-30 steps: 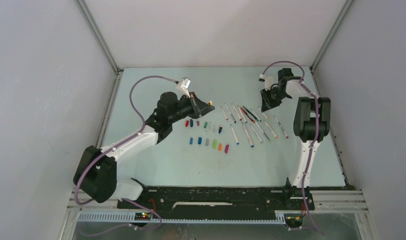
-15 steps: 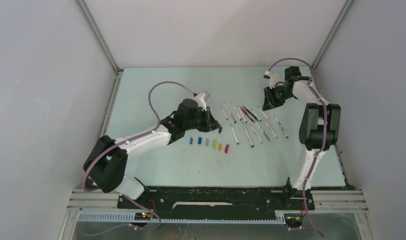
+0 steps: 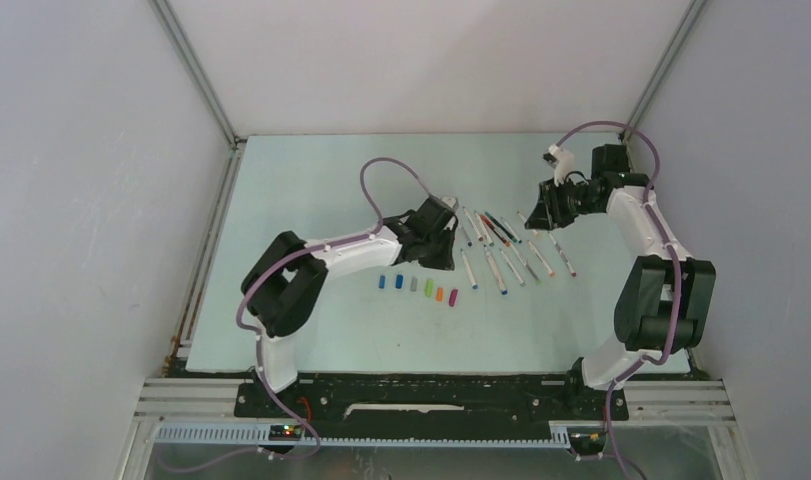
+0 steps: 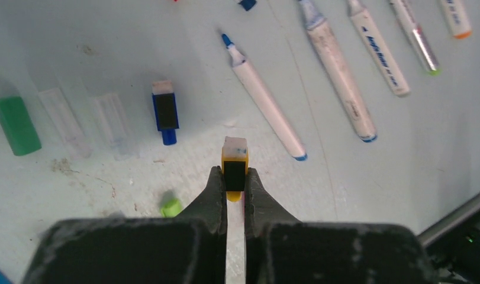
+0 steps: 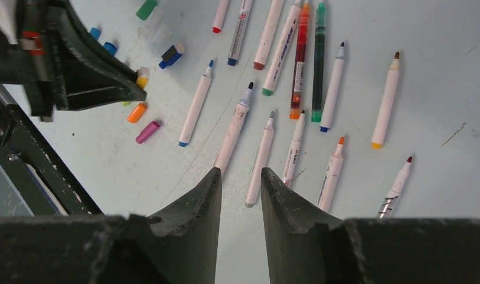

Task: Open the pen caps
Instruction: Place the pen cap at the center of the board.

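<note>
Left gripper (image 4: 234, 176) is clamped on a loose yellow pen (image 4: 234, 158) cap at lower centre of the left wrist view. Loose pen caps (image 3: 426, 288) lie in a row at centre of the top view. Uncapped pens (image 5: 232, 133) fan across the upper centre of the right wrist view. Right gripper (image 5: 240, 177) hovers above them with a narrow gap, holding nothing.
</note>
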`<state>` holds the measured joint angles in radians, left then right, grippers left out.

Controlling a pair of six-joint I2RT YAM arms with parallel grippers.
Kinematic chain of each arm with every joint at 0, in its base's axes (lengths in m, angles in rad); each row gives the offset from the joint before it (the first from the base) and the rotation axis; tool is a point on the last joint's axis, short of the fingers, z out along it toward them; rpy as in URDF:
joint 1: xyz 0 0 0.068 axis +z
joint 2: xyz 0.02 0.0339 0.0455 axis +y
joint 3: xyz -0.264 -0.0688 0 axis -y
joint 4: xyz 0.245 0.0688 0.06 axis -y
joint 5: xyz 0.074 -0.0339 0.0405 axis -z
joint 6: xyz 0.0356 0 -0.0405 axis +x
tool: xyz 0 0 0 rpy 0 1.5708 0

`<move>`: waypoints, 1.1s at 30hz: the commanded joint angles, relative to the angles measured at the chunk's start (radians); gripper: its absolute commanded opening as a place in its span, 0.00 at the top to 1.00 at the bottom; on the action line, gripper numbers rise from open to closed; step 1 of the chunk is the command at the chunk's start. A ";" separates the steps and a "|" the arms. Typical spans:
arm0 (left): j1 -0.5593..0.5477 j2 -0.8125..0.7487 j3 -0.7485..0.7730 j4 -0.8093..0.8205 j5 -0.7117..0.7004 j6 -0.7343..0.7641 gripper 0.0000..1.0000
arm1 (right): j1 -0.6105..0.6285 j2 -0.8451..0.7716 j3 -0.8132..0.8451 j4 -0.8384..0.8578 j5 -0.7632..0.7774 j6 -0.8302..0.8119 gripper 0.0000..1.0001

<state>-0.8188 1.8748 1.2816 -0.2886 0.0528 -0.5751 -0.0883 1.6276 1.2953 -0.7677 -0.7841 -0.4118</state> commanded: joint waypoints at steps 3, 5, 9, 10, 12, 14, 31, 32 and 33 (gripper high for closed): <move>-0.003 0.093 0.145 -0.128 -0.035 0.014 0.95 | -0.022 -0.028 -0.002 0.023 -0.065 -0.005 0.67; -0.003 0.120 0.170 -0.145 -0.016 0.015 0.94 | -0.024 -0.026 -0.001 0.021 -0.070 -0.005 0.67; -0.003 0.161 0.222 -0.171 -0.001 0.015 0.93 | -0.027 -0.027 -0.002 0.019 -0.074 -0.005 0.67; -0.001 0.171 0.235 -0.176 0.003 0.016 0.93 | -0.028 -0.025 -0.001 0.019 -0.076 -0.005 0.67; 0.000 0.191 0.261 -0.193 0.000 0.017 0.92 | -0.031 -0.025 -0.002 0.017 -0.079 -0.005 0.67; 0.001 0.212 0.288 -0.214 -0.001 0.022 0.90 | -0.033 -0.023 -0.002 0.018 -0.082 -0.007 0.67; 0.031 0.182 0.339 -0.248 0.006 0.029 0.66 | -0.042 -0.045 -0.002 0.013 -0.099 -0.007 0.66; 0.032 0.168 0.337 -0.247 0.006 0.029 0.66 | -0.043 -0.049 -0.002 0.013 -0.101 -0.007 0.66; 0.034 0.150 0.334 -0.246 0.005 0.029 0.66 | -0.043 -0.053 -0.002 0.011 -0.102 -0.008 0.66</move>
<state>-0.7952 2.1193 1.5684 -0.5381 0.0555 -0.5655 -0.1242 1.6257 1.2903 -0.7677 -0.8589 -0.4118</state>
